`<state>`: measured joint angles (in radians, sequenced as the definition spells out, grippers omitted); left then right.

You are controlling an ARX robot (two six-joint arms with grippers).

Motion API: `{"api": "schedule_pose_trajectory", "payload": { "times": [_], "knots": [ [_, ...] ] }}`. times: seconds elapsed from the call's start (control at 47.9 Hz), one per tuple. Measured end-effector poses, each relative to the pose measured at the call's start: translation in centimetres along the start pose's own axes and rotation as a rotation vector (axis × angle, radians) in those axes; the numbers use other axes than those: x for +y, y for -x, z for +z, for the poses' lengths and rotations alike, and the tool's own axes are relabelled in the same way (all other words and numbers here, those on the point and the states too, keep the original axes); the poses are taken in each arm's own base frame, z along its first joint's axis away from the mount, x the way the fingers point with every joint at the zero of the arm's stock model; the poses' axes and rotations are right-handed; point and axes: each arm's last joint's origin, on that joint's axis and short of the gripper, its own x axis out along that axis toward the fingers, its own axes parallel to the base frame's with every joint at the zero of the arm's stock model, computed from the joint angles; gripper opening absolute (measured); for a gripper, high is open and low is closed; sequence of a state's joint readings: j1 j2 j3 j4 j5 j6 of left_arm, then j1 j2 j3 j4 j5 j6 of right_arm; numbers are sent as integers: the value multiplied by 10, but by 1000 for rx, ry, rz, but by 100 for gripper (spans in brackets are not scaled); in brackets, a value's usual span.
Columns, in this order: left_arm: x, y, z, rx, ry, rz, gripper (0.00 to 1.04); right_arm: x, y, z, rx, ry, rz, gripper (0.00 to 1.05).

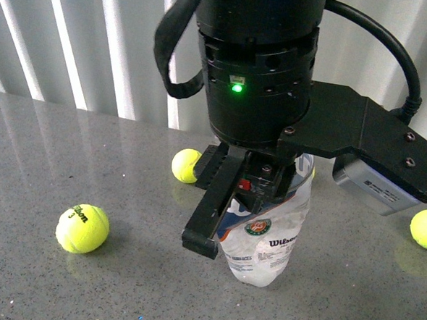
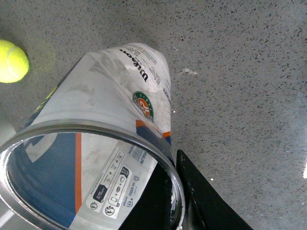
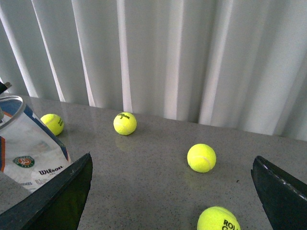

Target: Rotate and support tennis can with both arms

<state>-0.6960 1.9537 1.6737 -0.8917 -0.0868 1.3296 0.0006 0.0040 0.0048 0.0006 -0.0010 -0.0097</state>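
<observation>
Pinching the wall of the tennis can (image 1: pixel 266 239) right at its metal rim, the left end effector (image 1: pixel 231 223) is reaching down from above. One finger is lying outside the plastic and the other seems to be sitting inside the open mouth, so the jaws are standing nearly together, clamped on the can. The can is being held tilted over the grey counter (image 1: pixel 39 280), central and close to the robot, its long axis running clearly aslant. The right end effector (image 3: pixel 171 160) is holding nothing, its fingers spread wide. In its wrist view the can is showing only at the edge, just beside one finger and not between the two. So the left arm is the nearer one, and I judge the right arm is needing to swing sideways towards the can's body, meeting that slanted axis from the side. Farther off, loose tennis balls (image 1: pixel 83 228) are lying scattered on the counter, and a pale curtain (image 1: pixel 76 35) is hanging behind
</observation>
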Motion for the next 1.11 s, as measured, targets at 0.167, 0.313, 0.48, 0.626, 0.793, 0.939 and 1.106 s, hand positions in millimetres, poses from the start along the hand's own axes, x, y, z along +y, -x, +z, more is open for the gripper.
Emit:
{"api": "schedule_pose_trajectory", "payload": {
  "times": [0.167,0.313,0.48,0.626,0.793,0.939,1.106],
  "knots": [
    [10,-2,7,5,-43,2,4,0,0,0,0,0,0,98],
    [16,-7,12,-1,-53,-16,4,0,0,0,0,0,0,98],
    [15,-17,18,-1,-72,-49,4,0,0,0,0,0,0,98],
    [14,-21,22,-1,-87,-64,4,0,0,0,0,0,0,98],
    [16,-23,26,-8,-99,-59,13,0,0,0,0,0,0,98],
    [18,-26,27,-11,-100,-56,33,0,0,0,0,0,0,98],
    [20,-26,28,-12,-99,-53,57,0,0,0,0,0,0,98]
  ]
}}
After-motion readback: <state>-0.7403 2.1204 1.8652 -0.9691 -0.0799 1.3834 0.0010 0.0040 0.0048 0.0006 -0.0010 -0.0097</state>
